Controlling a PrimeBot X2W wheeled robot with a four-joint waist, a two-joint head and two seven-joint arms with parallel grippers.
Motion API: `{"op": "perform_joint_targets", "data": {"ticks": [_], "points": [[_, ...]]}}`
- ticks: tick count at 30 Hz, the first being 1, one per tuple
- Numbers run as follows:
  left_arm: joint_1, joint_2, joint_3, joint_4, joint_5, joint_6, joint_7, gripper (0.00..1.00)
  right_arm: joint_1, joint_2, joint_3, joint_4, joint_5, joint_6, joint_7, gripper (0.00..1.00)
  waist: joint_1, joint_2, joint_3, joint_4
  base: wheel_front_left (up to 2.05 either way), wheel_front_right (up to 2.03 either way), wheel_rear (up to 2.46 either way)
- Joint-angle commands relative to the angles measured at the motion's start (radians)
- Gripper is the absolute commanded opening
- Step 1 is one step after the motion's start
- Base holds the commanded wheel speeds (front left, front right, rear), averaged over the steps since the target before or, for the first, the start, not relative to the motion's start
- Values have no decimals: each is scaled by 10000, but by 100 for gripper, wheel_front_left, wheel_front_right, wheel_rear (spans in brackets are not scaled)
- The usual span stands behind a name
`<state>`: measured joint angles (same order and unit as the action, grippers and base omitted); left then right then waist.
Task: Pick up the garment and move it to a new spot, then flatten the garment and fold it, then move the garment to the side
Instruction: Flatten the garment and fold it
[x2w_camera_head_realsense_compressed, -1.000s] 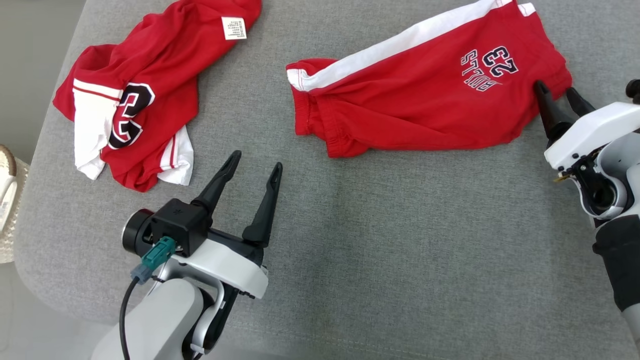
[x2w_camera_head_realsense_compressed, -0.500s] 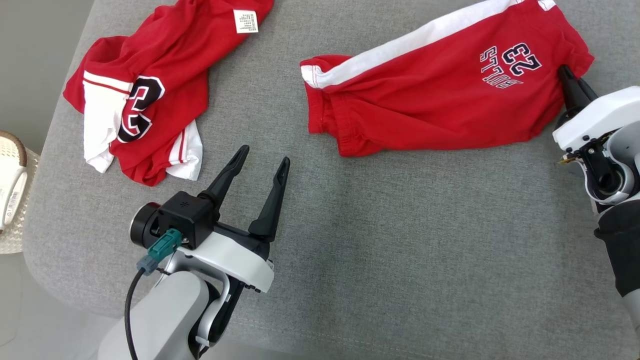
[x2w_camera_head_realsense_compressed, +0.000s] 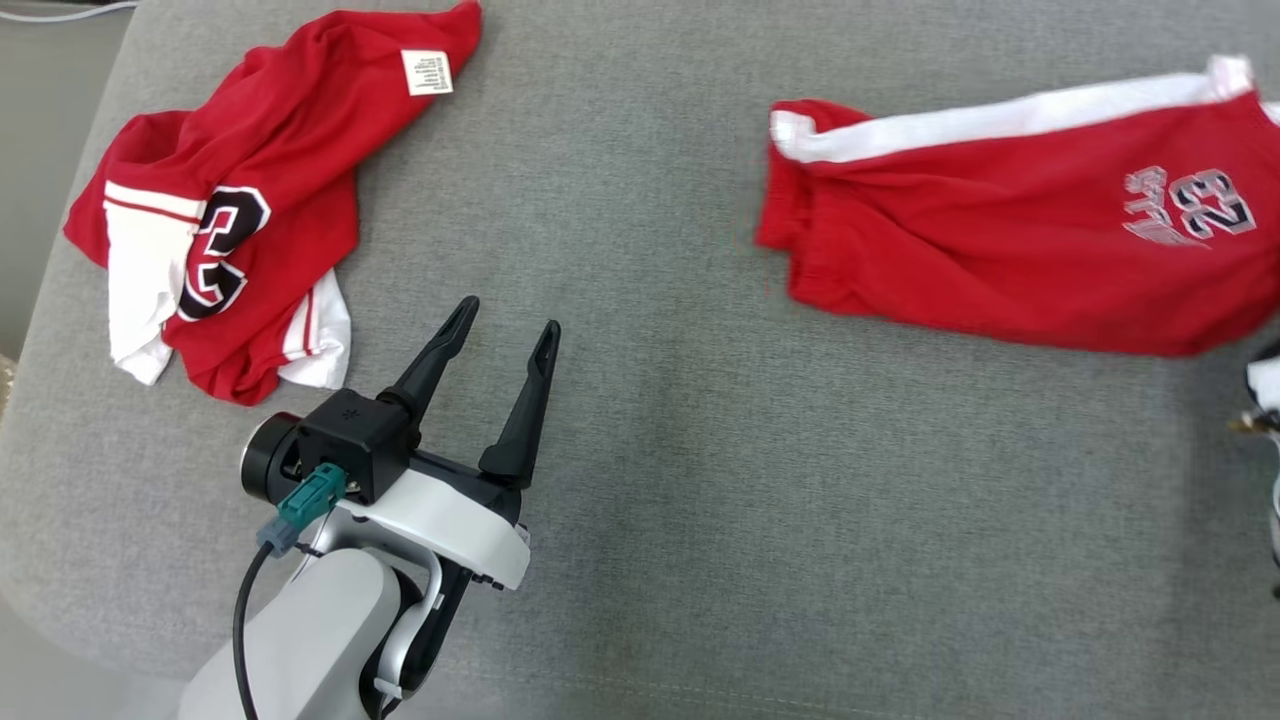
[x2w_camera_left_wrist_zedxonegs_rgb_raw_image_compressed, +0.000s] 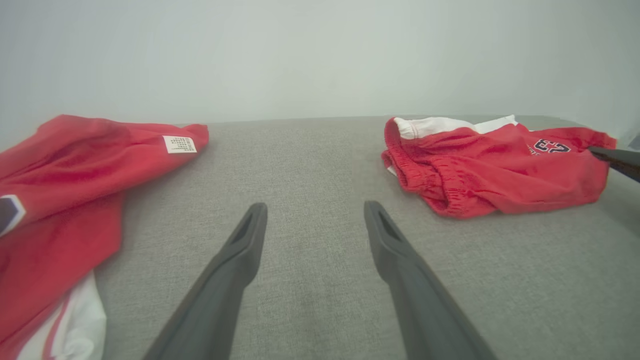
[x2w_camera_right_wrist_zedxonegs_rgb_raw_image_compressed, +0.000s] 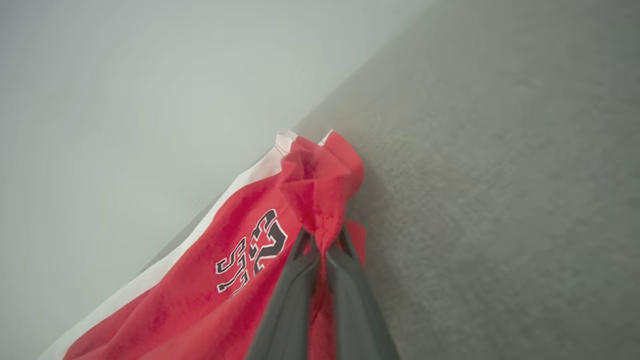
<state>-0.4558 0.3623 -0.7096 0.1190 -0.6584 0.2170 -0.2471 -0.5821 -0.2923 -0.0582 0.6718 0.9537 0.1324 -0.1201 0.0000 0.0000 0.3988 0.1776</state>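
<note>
The right claw (x2w_camera_right_wrist_zedxonegs_rgb_raw_image_compressed: 322, 234) was pinched fully closed on a corner of the red cotton shorts (x2w_camera_right_wrist_zedxonegs_rgb_raw_image_compressed: 200, 300) with a white side stripe. It gripped beside the dark "23" print, where the cloth bunched into a small peak above the fingertips. Taking a hem corner rather than the middle looked sensible: the rest of the garment could trail flat behind the pull instead of wadding up.

From that grip the shorts (x2w_camera_head_realsense_compressed: 1000, 270) stretched out across the grey upholstered cushion (x2w_camera_head_realsense_compressed: 700, 500), lying at its far right with the printed end nearest the right claw (x2w_camera_left_wrist_zedxonegs_rgb_raw_image_compressed: 617, 159). The gathered elastic waistband (x2w_camera_left_wrist_zedxonegs_rgb_raw_image_compressed: 445, 187) pointed toward the middle. In the head view the shorts were blurred while everything else was sharp, which suggested the cloth was being dragged. The relocating step seemed to be under way, with flattening and folding yet to come.

The left claw (x2w_camera_head_realsense_compressed: 510, 314) hovered over bare cushion at the lower left, its fingers spread wide and holding nothing. It was probably parked clear of the pull and ready to take a second corner.

Beyond it, at the far left and well apart from the shorts, lay a crumpled red-and-white jersey (x2w_camera_head_realsense_compressed: 270, 170) with its white label (x2w_camera_head_realsense_compressed: 426, 72) turned up, out of the way.
</note>
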Motion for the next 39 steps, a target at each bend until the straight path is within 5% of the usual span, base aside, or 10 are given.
{"op": "perform_joint_targets", "data": {"ticks": [1, 8, 17, 27, 28, 29, 30, 39], "points": [[-98, 306, 391, -262, 53, 67, -45, 100, 727, -196, -32, -143, 90, -17, -167, 0, 0, 0, -65, -124, 0, 0, 0], [47, 499, 427, -458, 7, 217, 103, 100, 1124, -134, -258, -2050, -1133, -17, -453, 0, 0, 0, -164, -479, 0, 0, 0], [-20, 510, 257, -601, 22, 199, 296, 100, 301, 1563, 1465, -4632, -4507, -17, 906, 0, 0, 0, -342, -305, 0, 0, 0], [-50, 375, 73, -514, 2, 128, 302, 100, -77, 2333, 2993, -2759, -5858, -17, 1656, 0, 0, 0, -456, 312, 0, 0, 0], [-49, 363, 62, -502, -3, 123, 298, 100, -94, 2352, 3036, -2549, -5831, -17, 1627, 15, 0, 0, -463, 362, 0, 0, 0], [-40, 362, 63, -494, -7, 133, 292, 100, -124, 2368, 3102, -2420, -5758, -17, 1549, 93, 0, 0, -472, 386, 0, 0, 0], [-23, 360, 84, -493, -16, 159, 279, 100, -158, 2378, 3163, -2329, -5734, -17, 1437, 100, 0, 0, -482, 395, 0, 0, 0], [211, 616, 230, -589, -28, 388, 253, 100, 296, 2189, 3712, -3049, -5012, -17, 603, 100, 0, 0, -687, -37, 0, 0, 0]]}}
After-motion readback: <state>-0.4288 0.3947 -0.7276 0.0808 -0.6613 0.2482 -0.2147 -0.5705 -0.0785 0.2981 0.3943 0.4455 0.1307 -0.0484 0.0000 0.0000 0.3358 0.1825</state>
